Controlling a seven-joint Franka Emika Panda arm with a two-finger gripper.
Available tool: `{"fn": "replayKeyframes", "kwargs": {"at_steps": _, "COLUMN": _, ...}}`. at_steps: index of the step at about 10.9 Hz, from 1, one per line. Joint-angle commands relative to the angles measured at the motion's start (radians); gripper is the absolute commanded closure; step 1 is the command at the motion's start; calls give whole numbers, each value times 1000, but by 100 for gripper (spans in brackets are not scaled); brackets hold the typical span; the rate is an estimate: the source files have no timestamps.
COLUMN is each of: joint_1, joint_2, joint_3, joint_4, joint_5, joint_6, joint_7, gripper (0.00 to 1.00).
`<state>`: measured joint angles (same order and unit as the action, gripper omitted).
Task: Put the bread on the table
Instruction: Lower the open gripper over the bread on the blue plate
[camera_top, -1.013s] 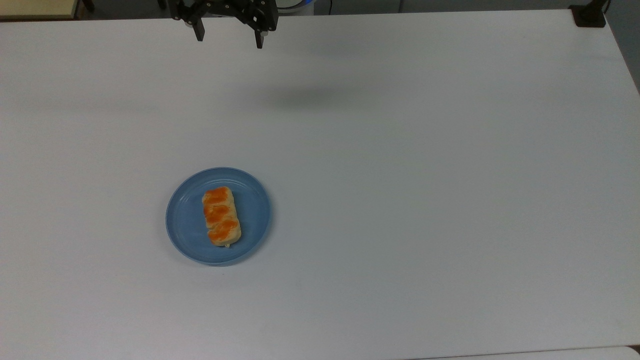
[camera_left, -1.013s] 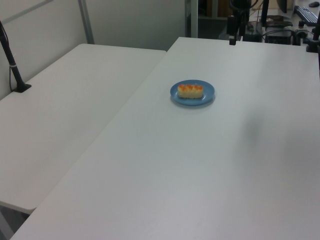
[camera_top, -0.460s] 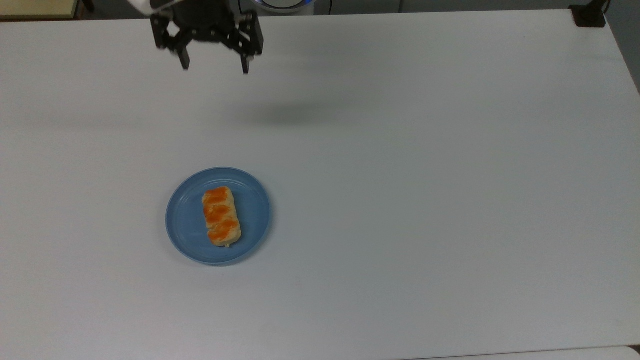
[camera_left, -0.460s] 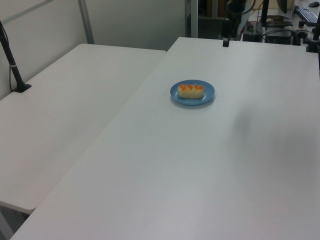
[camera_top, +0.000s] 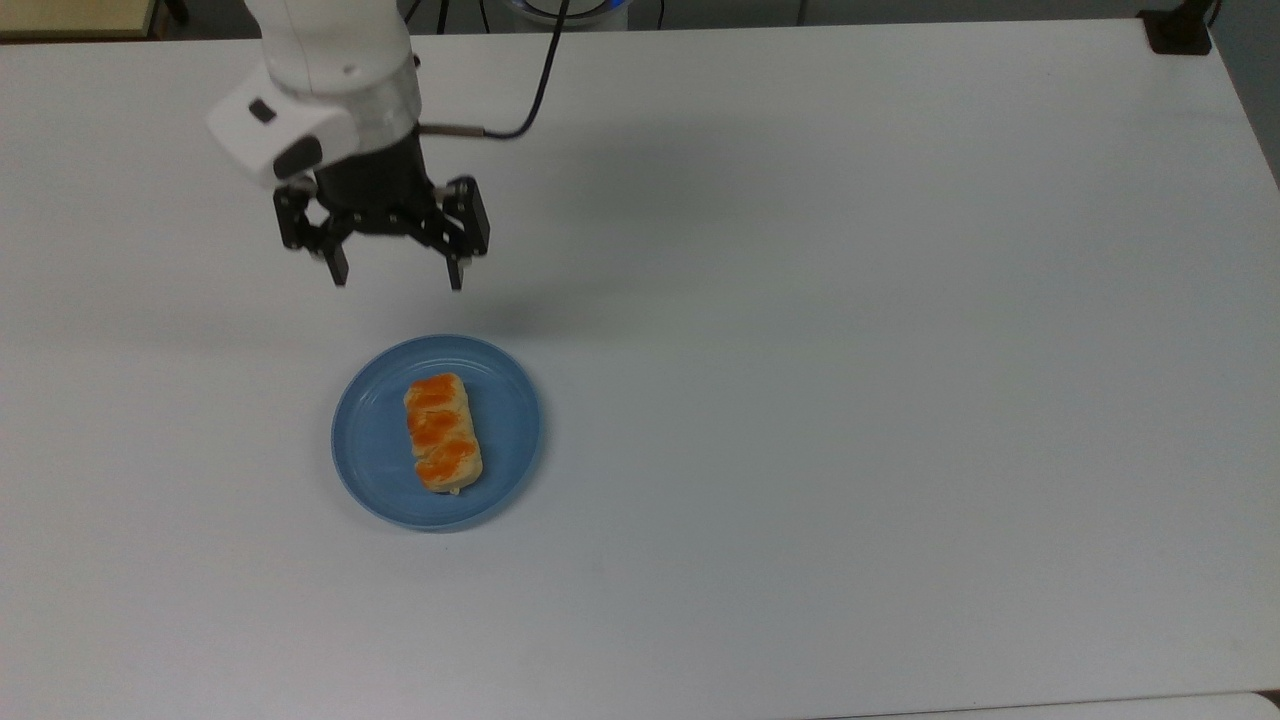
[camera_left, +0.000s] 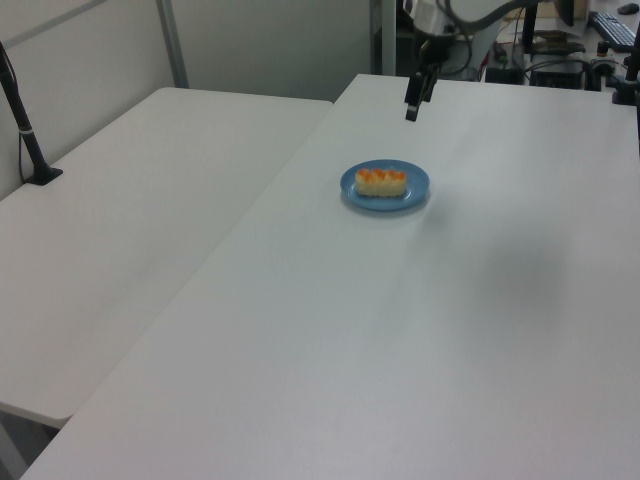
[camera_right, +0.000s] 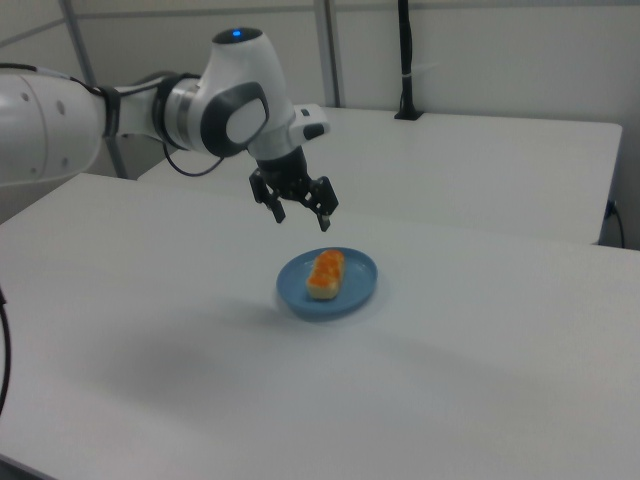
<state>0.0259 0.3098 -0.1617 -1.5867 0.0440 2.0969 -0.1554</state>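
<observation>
The bread (camera_top: 441, 432) (camera_left: 381, 181) (camera_right: 325, 273), a pale-tan bun with orange patches, lies on a round blue plate (camera_top: 365, 450) (camera_left: 415, 184) (camera_right: 358, 283) on the white table (camera_top: 850, 350) (camera_left: 400, 320) (camera_right: 150, 300). My gripper (camera_top: 397, 280) (camera_left: 410, 113) (camera_right: 301, 219) hangs open above the table, just beyond the plate's far rim in the top view, fingers pointing down with nothing between them. It is clear of both plate and bread.
The white arm (camera_top: 320, 80) (camera_right: 120, 115) reaches in from the top view's upper left. A second white table (camera_left: 130, 220) (camera_right: 480, 160) adjoins this one. A black post base (camera_top: 1178, 30) sits at the top view's upper right corner.
The open gripper has travelled from the table's far edge toward the plate, down the top view, and now hangs near the plate's far rim. Bread and plate have not moved.
</observation>
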Motion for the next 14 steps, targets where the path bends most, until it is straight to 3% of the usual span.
{"fn": "replayKeyframes", "kwargs": {"at_steps": 1, "joint_1": 51, "joint_2": 179, "joint_3": -35, "joint_4": 79, "joint_5": 22, "joint_6": 144, "joint_7": -29, "gripper": 0}}
{"fn": "replayKeyframes", "kwargs": {"at_steps": 6, "joint_1": 63, "joint_2": 327, "joint_3": -36, "joint_4": 80, "joint_5": 20, "joint_6": 308, "joint_7": -21, "gripper": 0}}
{"fn": "replayKeyframes", "kwargs": {"at_steps": 7, "joint_1": 63, "joint_2": 334, "joint_3": -36, "joint_4": 80, "joint_5": 19, "joint_6": 308, "joint_7": -21, "gripper": 13}}
{"fn": "replayKeyframes", "kwargs": {"at_steps": 8, "joint_1": 65, "joint_2": 333, "joint_3": -36, "joint_4": 80, "joint_5": 19, "joint_6": 308, "joint_7": -21, "gripper": 33}}
{"fn": "replayKeyframes", "kwargs": {"at_steps": 9, "joint_1": 66, "joint_2": 330, "joint_3": -36, "joint_4": 80, "joint_5": 22, "joint_6": 308, "joint_7": -15, "gripper": 59}}
{"fn": "replayKeyframes", "kwargs": {"at_steps": 10, "joint_1": 66, "joint_2": 316, "joint_3": -36, "joint_4": 80, "joint_5": 22, "joint_6": 307, "joint_7": 19, "gripper": 67}}
{"fn": "replayKeyframes", "kwargs": {"at_steps": 14, "joint_1": 130, "joint_2": 132, "joint_3": -35, "joint_4": 2, "joint_5": 28, "joint_6": 249, "joint_7": 52, "gripper": 63}}
